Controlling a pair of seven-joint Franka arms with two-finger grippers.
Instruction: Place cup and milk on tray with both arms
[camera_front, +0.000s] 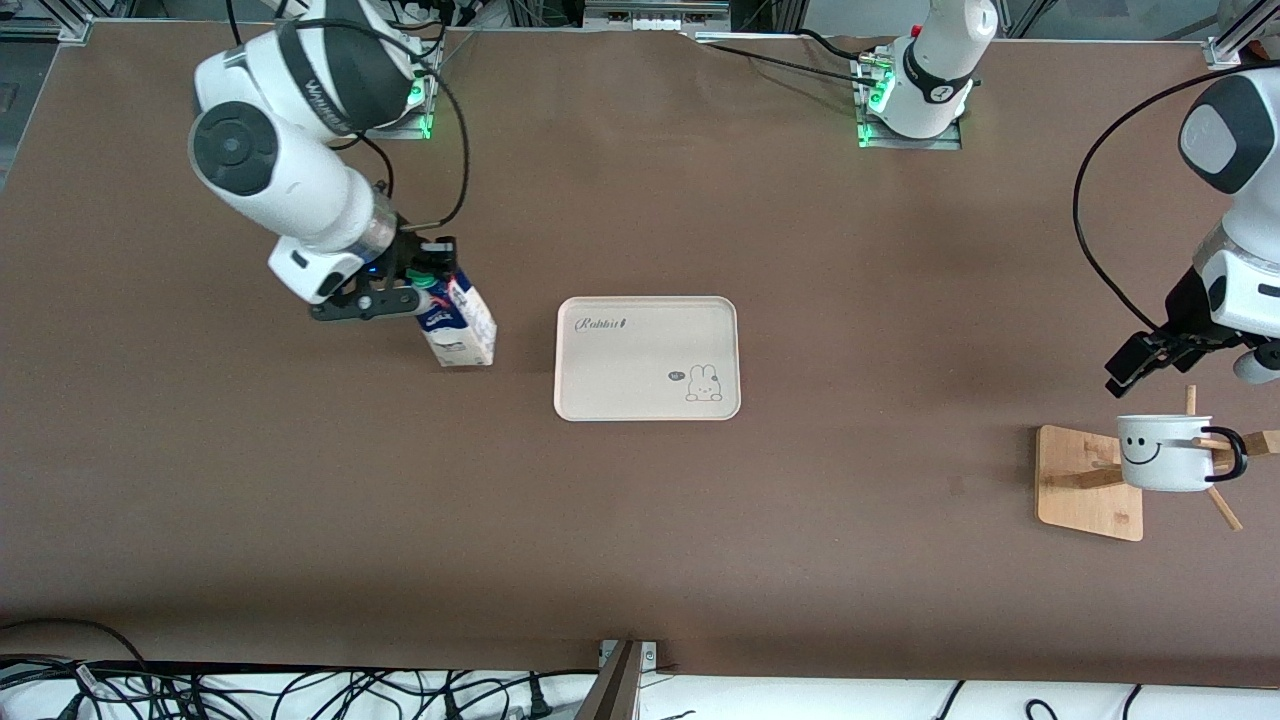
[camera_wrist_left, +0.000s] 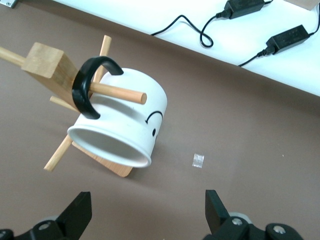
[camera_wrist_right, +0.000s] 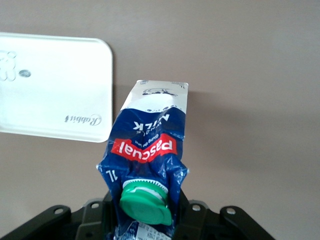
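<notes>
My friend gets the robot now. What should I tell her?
Right tool: shut on the milk, which is held above the table beside the tray, toward the right arm's end.
Left tool: open, over the cup, not touching it.
The cup hangs by its handle on a wooden rack peg.
Done: milk gripped.
Left: tray is bare; move milk over, take cup off, set both on it.

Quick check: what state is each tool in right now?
Left tool: open, empty, above the cup.
Right tool: closed on the milk.
</notes>
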